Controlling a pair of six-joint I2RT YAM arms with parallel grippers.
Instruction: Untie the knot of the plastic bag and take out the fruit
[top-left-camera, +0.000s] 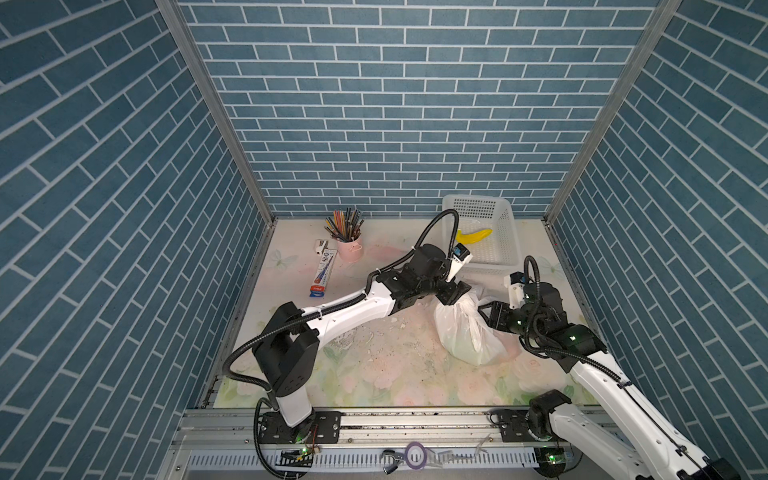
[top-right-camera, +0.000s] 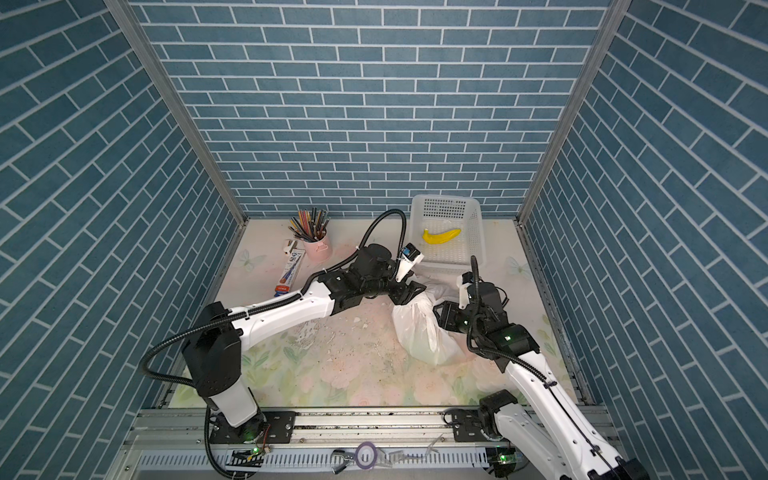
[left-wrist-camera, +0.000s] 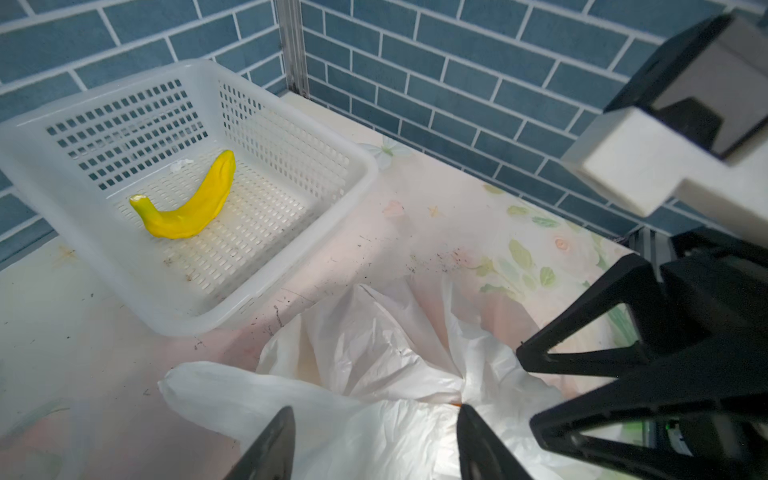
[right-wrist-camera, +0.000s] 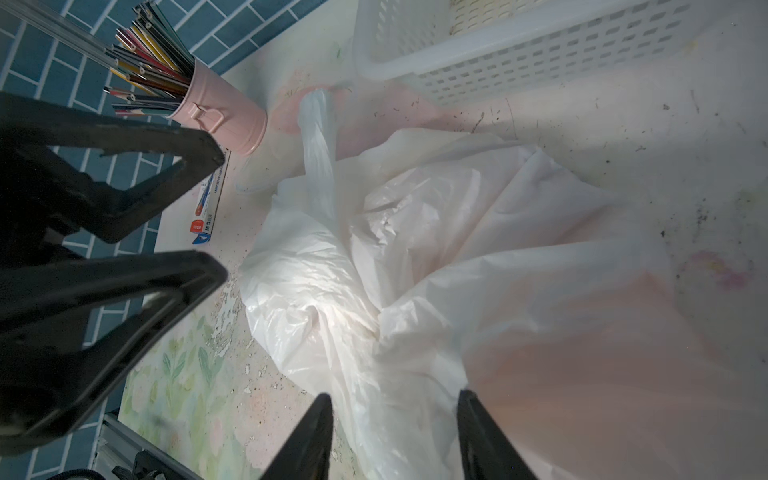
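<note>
Both jaw pairs stand apart: left gripper (top-left-camera: 456, 294) at the gathered far end of the plastic bag (top-left-camera: 465, 334), right gripper (top-left-camera: 487, 313) at its right side. The bag lies right of centre, long axis near to far, neck pointing toward the white basket (top-left-camera: 508, 232).

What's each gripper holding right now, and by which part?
Nothing, it seems: left gripper and right gripper both stand open, the left at the gathered neck of the plastic bag, the right at its right side.
</note>
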